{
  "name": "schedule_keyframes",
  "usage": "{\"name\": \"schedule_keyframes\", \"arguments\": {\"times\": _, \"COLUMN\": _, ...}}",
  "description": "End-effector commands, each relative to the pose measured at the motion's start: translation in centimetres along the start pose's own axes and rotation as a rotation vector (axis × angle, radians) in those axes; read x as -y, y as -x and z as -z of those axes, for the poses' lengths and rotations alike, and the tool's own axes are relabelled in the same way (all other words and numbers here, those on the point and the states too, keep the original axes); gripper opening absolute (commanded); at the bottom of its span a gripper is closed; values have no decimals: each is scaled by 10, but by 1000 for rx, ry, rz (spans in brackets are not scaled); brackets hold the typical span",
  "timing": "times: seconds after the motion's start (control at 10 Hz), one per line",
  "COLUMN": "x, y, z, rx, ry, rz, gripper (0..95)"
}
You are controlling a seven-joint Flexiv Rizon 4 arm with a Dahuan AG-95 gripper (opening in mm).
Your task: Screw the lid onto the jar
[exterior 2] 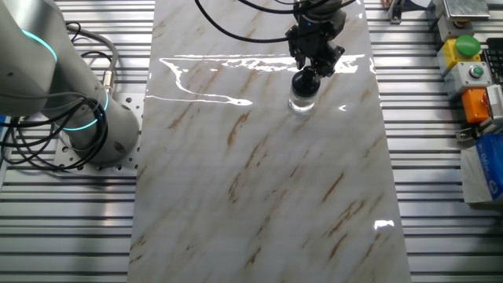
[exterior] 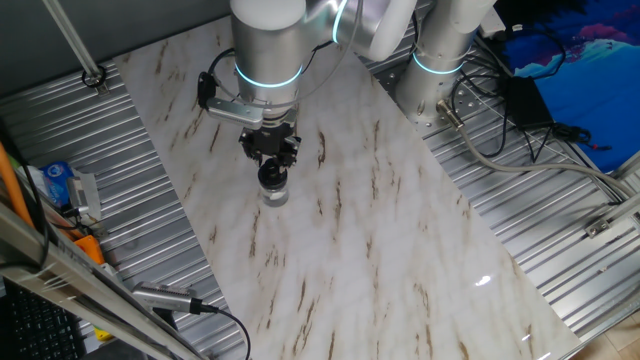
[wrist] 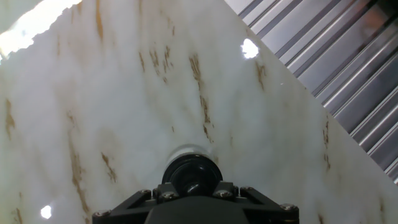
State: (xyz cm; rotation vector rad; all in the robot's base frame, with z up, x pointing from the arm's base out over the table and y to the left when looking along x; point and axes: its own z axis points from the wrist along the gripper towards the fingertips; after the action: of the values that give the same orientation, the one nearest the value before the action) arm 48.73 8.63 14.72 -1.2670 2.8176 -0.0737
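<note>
**Seating the lid on the jar**

Gripping the black lid (exterior: pixel 271 175) by its rim, the gripper (exterior: pixel 271 170) holds it atop the clear jar (exterior: pixel 274 195), upright above the marble table (exterior: pixel 400 250). Glass is probably light, smooth, breakable; the cap's stiff edge suits a firm pinch.

You saw a black lid (exterior 2: pixel 306 80) on a clear glass jar (exterior 2: pixel 302 102), a black gripper (exterior: pixel 272 168) under a silver-grey arm (exterior: pixel 267 45) ringed with glowing cyan, and a white table (exterior: pixel 350 230) veined with brown marble streaks.
</note>
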Motion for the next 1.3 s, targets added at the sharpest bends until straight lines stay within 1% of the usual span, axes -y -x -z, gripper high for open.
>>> {"name": "schedule_keyframes", "arguments": {"times": 0.1, "x": -2, "y": -8, "z": 6, "rx": 5, "ry": 9, "rz": 81, "gripper": 0}}
{"name": "schedule_keyframes", "arguments": {"times": 0.5, "x": -2, "y": -8, "z": 6, "rx": 3, "ry": 7, "rz": 96, "gripper": 0}}
{"name": "schedule_keyframes", "arguments": {"times": 0.6, "x": -2, "y": -9, "z": 6, "rx": 4, "ry": 8, "rz": 96, "gripper": 190}}
{"name": "schedule_keyframes", "arguments": {"times": 0.7, "x": -2, "y": -9, "z": 7, "rx": 4, "ry": 10, "rz": 94, "gripper": 190}}
{"name": "schedule_keyframes", "arguments": {"times": 0.8, "x": -3, "y": -10, "z": 8, "rx": 4, "ry": 10, "rz": 92, "gripper": 0}}
{"name": "schedule_keyframes", "arguments": {"times": 0.9, "x": -3, "y": -10, "z": 8, "rx": 4, "ry": 9, "rz": 93, "gripper": 0}}
{"name": "schedule_keyframes", "arguments": {"times": 1.0, "x": -3, "y": -10, "z": 8, "rx": 4, "ry": 9, "rz": 93, "gripper": 190}}
{"name": "schedule_keyframes", "arguments": {"times": 1.3, "x": -2, "y": -11, "z": 7, "rx": 7, "ry": 8, "rz": 95, "gripper": 190}}
